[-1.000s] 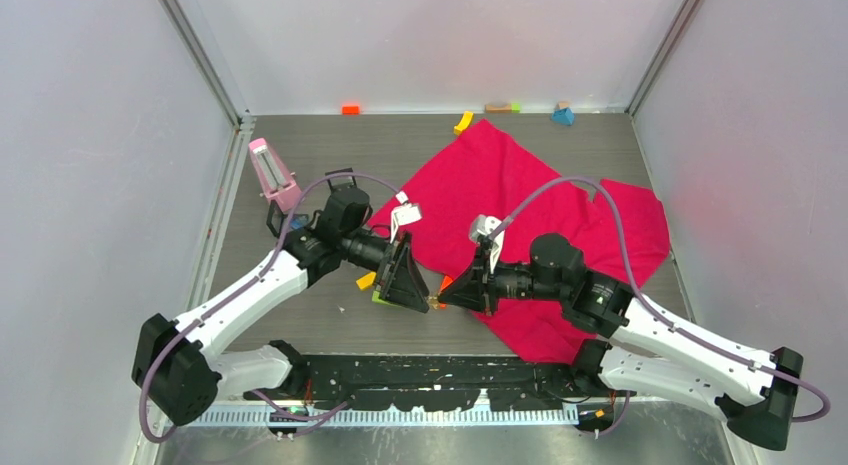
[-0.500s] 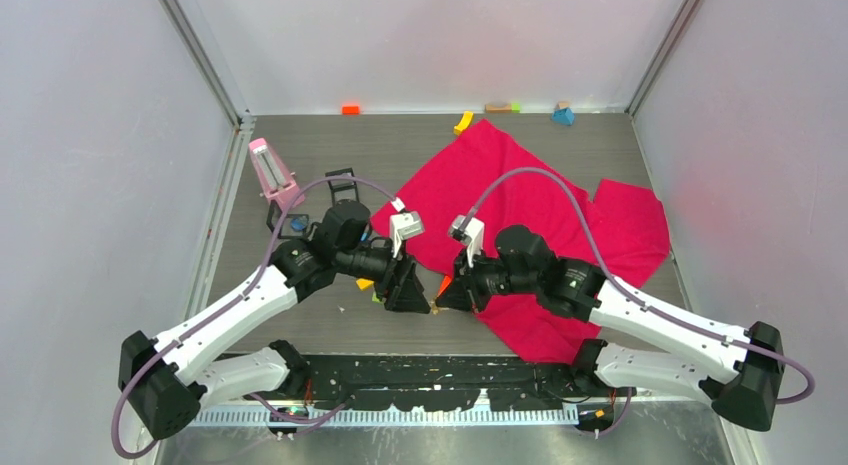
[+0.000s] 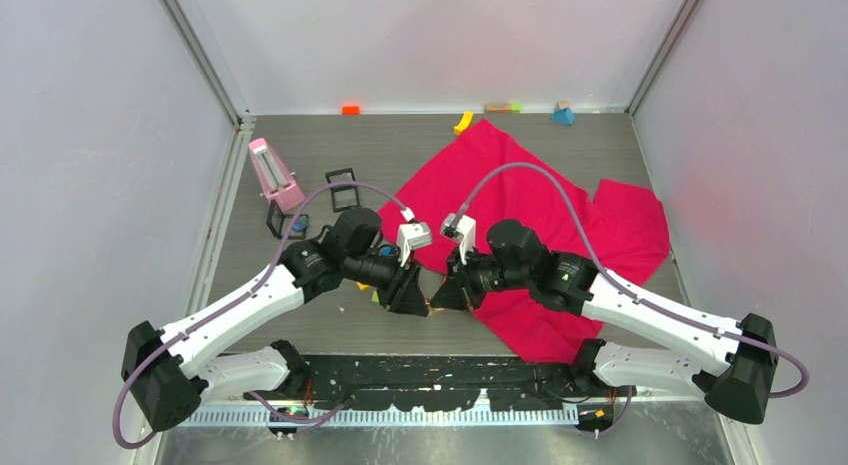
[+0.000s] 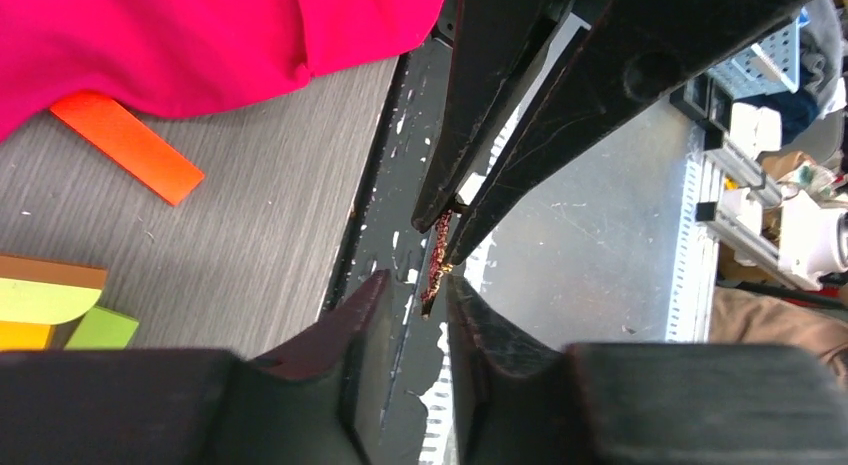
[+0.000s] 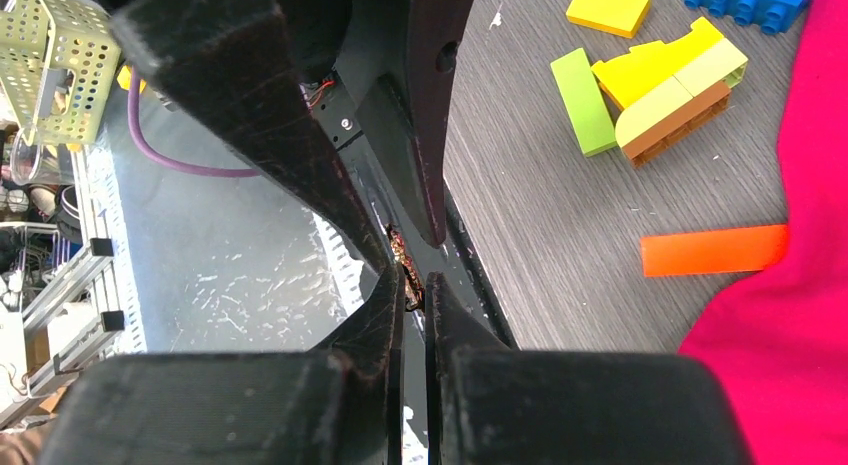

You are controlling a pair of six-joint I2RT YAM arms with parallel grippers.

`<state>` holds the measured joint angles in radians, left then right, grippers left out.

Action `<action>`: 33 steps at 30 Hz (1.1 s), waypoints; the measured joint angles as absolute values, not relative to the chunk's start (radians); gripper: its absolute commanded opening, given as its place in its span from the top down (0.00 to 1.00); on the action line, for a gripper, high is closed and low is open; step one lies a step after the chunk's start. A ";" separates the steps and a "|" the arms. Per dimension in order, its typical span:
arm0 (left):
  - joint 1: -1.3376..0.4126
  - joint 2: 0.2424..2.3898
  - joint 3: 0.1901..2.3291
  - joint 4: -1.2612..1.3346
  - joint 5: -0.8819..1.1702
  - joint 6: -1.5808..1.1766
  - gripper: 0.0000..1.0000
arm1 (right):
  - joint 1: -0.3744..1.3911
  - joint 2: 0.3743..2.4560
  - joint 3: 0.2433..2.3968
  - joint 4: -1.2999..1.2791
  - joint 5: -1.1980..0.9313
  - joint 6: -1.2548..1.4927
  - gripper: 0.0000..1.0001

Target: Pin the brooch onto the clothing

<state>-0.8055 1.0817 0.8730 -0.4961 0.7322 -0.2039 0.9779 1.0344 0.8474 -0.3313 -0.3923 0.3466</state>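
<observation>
Both grippers meet tip to tip at the table's near edge. My right gripper (image 5: 413, 277) (image 3: 441, 301) is shut on the brooch (image 5: 402, 257), a tiny red-gold piece seen edge-on. In the left wrist view the brooch (image 4: 437, 255) hangs from the right arm's fingers (image 4: 520, 105), and its lower end dips between the tips of my left gripper (image 4: 418, 280) (image 3: 419, 303). Those jaws stand a narrow gap apart, not clamped on it. The crimson clothing (image 3: 540, 205) (image 4: 200, 35) lies spread on the table behind and to the right.
Toy blocks lie by the shirt's hem: an orange flat one (image 5: 712, 250) and a yellow-green cluster (image 5: 650, 85). A pink upright object (image 3: 273, 173) and black frames (image 3: 340, 180) stand at the left. More blocks (image 3: 463, 122) line the back wall.
Both arms have sunk a little and turned, with the gripper tips still together. My left gripper's jaws have narrowed from wide open to a small gap round the brooch. The right gripper has stayed shut.
</observation>
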 measured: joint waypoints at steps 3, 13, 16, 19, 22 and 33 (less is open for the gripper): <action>-0.810 1.086 0.873 -0.496 0.733 -0.206 0.93 | 0.978 1.034 0.847 -0.331 -0.398 0.347 0.99; -0.819 1.074 0.873 -0.483 0.715 -0.221 1.00 | 0.978 0.984 0.843 -0.347 -0.352 0.355 0.36; -0.817 1.048 0.873 -0.467 0.693 -0.234 1.00 | 0.977 0.881 0.823 -0.342 -0.297 0.369 0.24; -0.797 1.018 0.873 -0.435 0.694 -0.255 1.00 | 0.975 0.729 0.774 -0.306 -0.246 0.390 0.22; -0.775 0.994 0.873 -0.379 0.714 -0.285 1.00 | 0.974 0.601 0.714 -0.254 -0.206 0.424 0.21; -0.753 0.999 0.916 -0.121 0.922 -0.395 1.00 | 0.973 0.554 0.607 -0.003 -0.240 0.521 0.39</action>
<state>-0.7528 0.9985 0.9165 -0.1207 0.9222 -0.3946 0.9733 0.5537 0.6075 -0.0029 -0.2401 0.5205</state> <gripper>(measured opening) 0.025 0.659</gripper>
